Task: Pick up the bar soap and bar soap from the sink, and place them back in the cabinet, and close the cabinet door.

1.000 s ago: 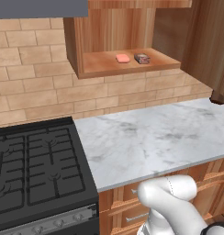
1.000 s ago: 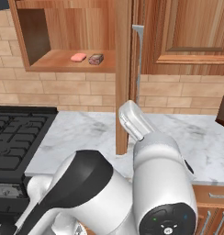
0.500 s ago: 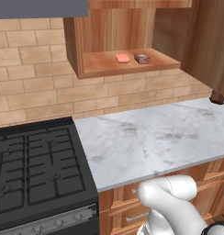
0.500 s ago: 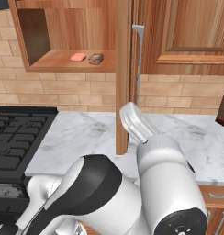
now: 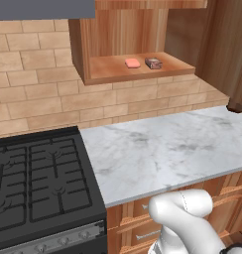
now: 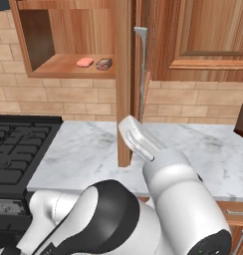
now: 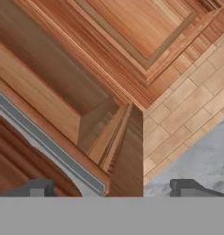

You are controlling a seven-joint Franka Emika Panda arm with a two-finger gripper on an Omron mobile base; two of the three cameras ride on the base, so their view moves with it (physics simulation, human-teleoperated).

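**Soaps on the cabinet shelf, door ajar**

Cabinet first: the warm-brown wooden wall cabinet hangs open above the brick backsplash, its plank-grain interior showing in both base views. Its tall warm-brown wooden cabinet door stands swung out, seen edge-on in the right base view, with a slim grey metal handle on its far side. In the hand view the door's lower corner sits close in front of the camera, the handle running diagonally at lower left.

Below the cabinet stretches the white marble counter, with the black gas stove touching its left end.

The white robot arm rises in the foreground of the right base view, its wrist reaching up toward the door's lower edge.

The claw shows two dark fingertips set well apart, nothing between them: it is released.

On the cabinet floor lie the two soaps, just beside each other but apart: the salmon-pink rounded bar soap on the left and a darker brownish bar on the right.
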